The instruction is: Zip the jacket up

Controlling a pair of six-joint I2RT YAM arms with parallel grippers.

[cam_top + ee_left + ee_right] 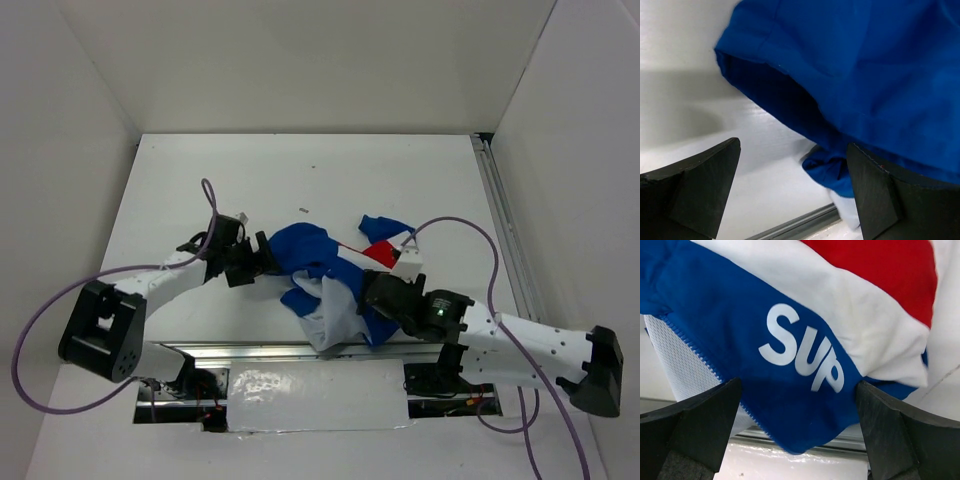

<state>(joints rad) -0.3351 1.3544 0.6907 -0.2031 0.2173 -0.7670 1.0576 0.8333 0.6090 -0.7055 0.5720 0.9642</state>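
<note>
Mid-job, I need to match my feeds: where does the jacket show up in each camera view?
Top external: the jacket lies bunched at the centre of the table, toward its near edge.
Left wrist: its blue fabric fills the upper right.
Right wrist: its blue panel lettered "SUP", with white and red bands, fills most of the frame.
Shared landmark: the metal rail along the near table edge, low in both wrist views.

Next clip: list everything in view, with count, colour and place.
jacket: one, royal blue with red and white panels, crumpled at the table's near middle
table: one, white, under everything
specks: two, dark, on the table beyond the jacket
rails: two, metal, along the table's right and near edges
cables: two, purple, one looping from each arm
left gripper: one, black, open, at the jacket's left edge
right gripper: one, black, open, at the jacket's near right
</note>
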